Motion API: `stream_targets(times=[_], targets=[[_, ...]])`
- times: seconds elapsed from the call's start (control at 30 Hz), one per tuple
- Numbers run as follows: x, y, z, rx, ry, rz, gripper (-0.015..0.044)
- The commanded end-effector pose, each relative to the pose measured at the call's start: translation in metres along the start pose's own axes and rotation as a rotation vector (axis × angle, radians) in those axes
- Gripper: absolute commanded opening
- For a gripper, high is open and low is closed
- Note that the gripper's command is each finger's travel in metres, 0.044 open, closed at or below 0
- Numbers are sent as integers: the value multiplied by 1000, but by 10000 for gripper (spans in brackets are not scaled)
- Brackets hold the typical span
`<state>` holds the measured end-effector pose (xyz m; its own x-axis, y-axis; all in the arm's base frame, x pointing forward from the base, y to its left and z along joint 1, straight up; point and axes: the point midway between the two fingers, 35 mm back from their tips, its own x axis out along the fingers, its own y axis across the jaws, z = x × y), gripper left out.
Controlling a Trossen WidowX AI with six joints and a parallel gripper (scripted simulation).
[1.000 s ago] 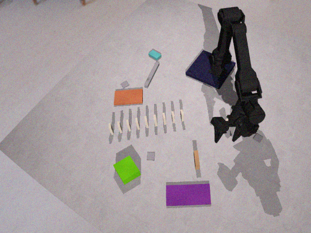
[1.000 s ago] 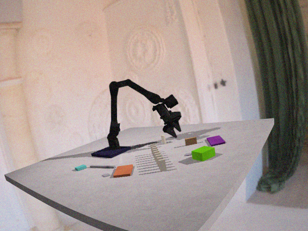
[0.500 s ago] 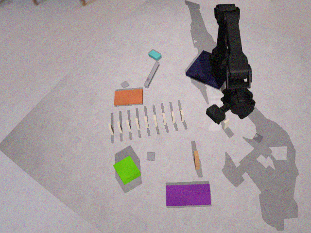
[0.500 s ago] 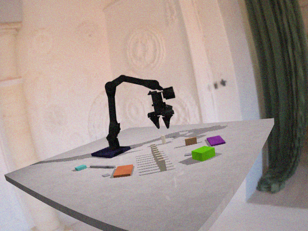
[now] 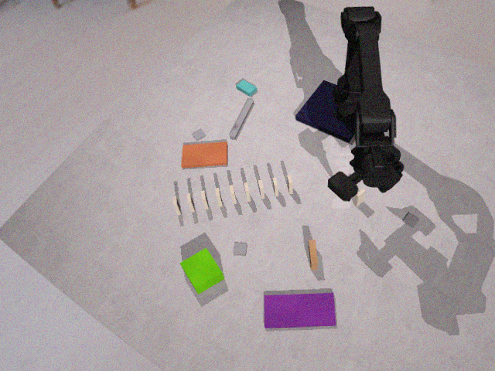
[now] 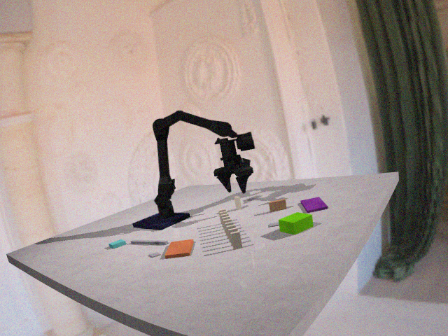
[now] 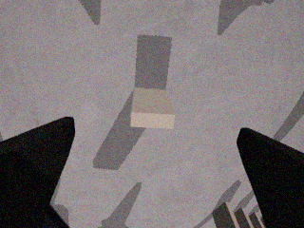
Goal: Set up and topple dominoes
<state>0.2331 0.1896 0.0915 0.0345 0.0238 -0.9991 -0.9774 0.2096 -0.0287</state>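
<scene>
A row of several cream dominoes (image 5: 247, 192) (image 6: 236, 240) stands upright and evenly spaced; some also show at the lower right of the wrist view (image 7: 224, 218). One loose cream domino (image 5: 360, 197) (image 6: 237, 203) (image 7: 153, 101) stands upright, apart from the row, beyond its right end in the top view. My gripper (image 6: 236, 192) (image 7: 160, 131) is wide open and empty, pointing down above the loose domino, which shows between and slightly ahead of the fingertips in the wrist view. In the top view the arm hides the fingers.
A tan block (image 5: 312, 255) (image 6: 278, 205) stands on edge near a flat purple slab (image 5: 299, 310) (image 6: 313, 204). A green block (image 5: 202, 270) (image 6: 295, 222) and orange slab (image 5: 204, 154) (image 6: 179, 248) flank the row. A grey bar (image 5: 241, 118) and turquoise block (image 5: 246, 86) lie farther back.
</scene>
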Motion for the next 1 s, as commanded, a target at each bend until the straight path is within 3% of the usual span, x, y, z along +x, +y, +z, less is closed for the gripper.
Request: stream_targets(times=[0.0, 0.5, 0.9, 0.97], targets=[[26, 3, -2, -6, 7, 13, 440], [42, 3, -3, -6, 7, 13, 440], [42, 3, -3, -6, 7, 13, 125], [42, 3, -3, -6, 7, 13, 107]])
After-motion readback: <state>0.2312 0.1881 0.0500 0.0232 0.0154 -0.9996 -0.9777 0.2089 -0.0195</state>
